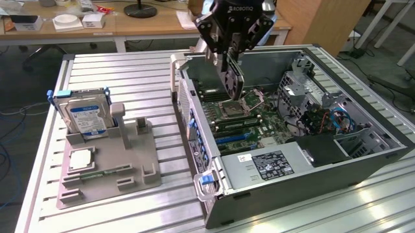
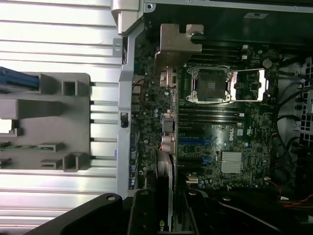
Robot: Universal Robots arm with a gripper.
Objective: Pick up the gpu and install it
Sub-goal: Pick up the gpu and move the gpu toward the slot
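gripper (image 1: 228,54): ran off exterior view's top edge; lost the arm above to the crop.
gpu (image 1: 232,80): was covered at upper end by gripper; kept far face turned away; stood edge-on in wrist view, hid both faces.
motherboard (image 1: 259,119): was partly blocked by gpu in exterior view; was covered near gripper in wrist view.
hard drive (image 1: 84,114): sat with lower part hidden inside holder (image 1: 129,165); carried label print too small to read.
processor chip (image 1: 83,159): showed markings too small to read.
sticker (image 1: 269,165): bore text too small to read.
desk (image 1: 129,26): was cut off at exterior view's top edge.
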